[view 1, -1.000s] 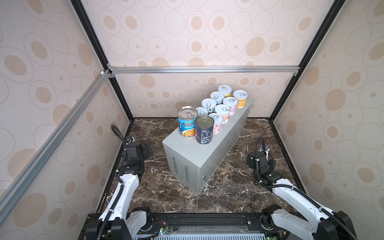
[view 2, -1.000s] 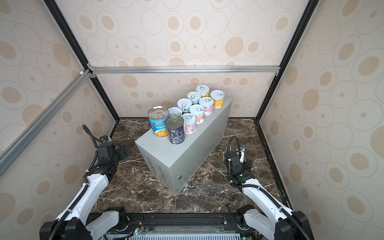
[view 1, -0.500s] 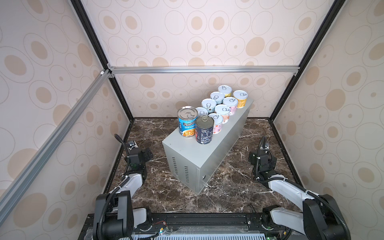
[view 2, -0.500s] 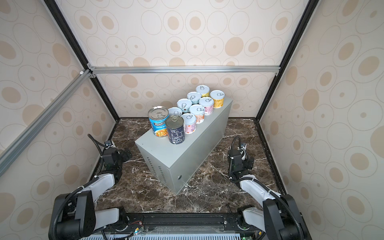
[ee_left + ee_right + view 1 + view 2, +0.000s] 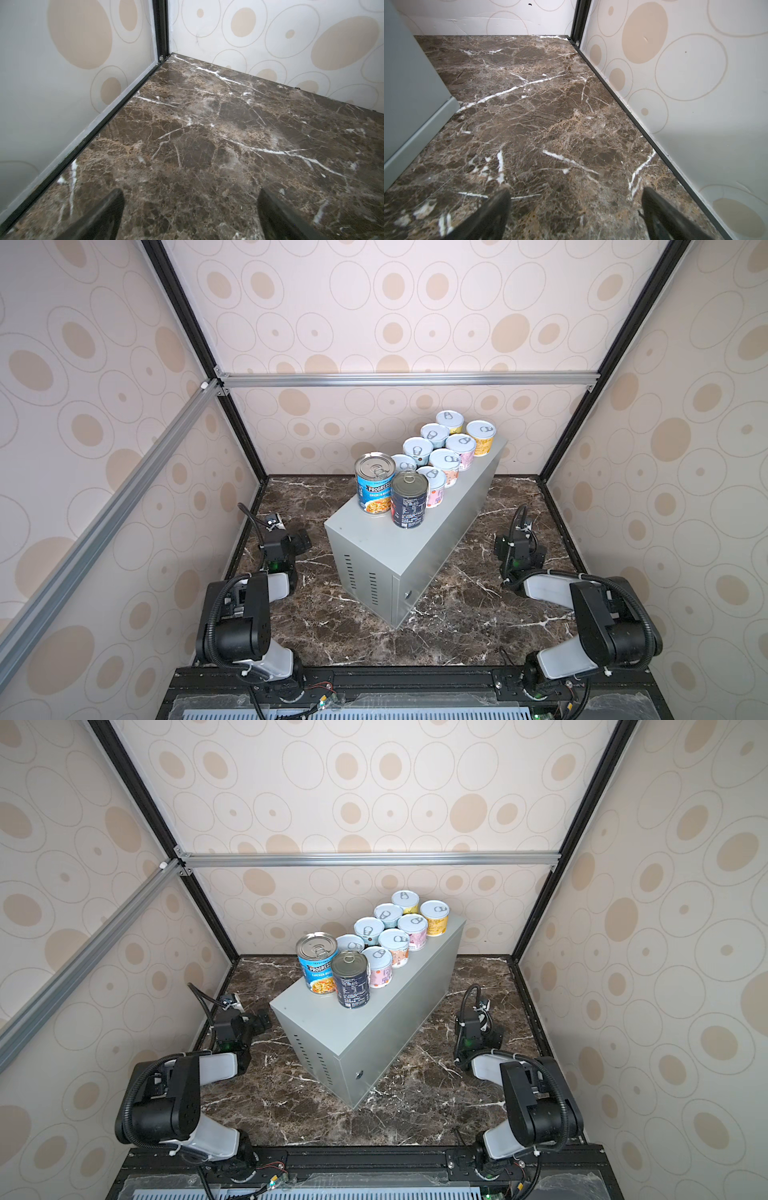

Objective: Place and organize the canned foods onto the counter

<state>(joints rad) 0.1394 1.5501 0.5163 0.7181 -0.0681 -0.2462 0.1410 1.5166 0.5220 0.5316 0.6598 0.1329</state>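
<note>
my left claw [image 5: 191, 193]: I see it spread wide, gripping nothing, low over the marble floor [image 5: 207, 135] | right claw [image 5: 576, 190]: likewise wide and unladen, near the long side of the bench [image 5: 436, 547] | cans: eight short cans [image 5: 444, 457] in two rows from the bench's far end; Progresso can [image 5: 374, 487] and navy can [image 5: 409, 502] upright beside them, short of the vented end

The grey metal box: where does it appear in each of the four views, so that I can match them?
Top view: grey metal box in the middle, slanted, cans on top.
Top view: the same, slightly further left.
Left wrist: not in it.
Right wrist: only its grey wall at the picture's border.
Shared landmark: the brown marble floor, in all four.
</note>
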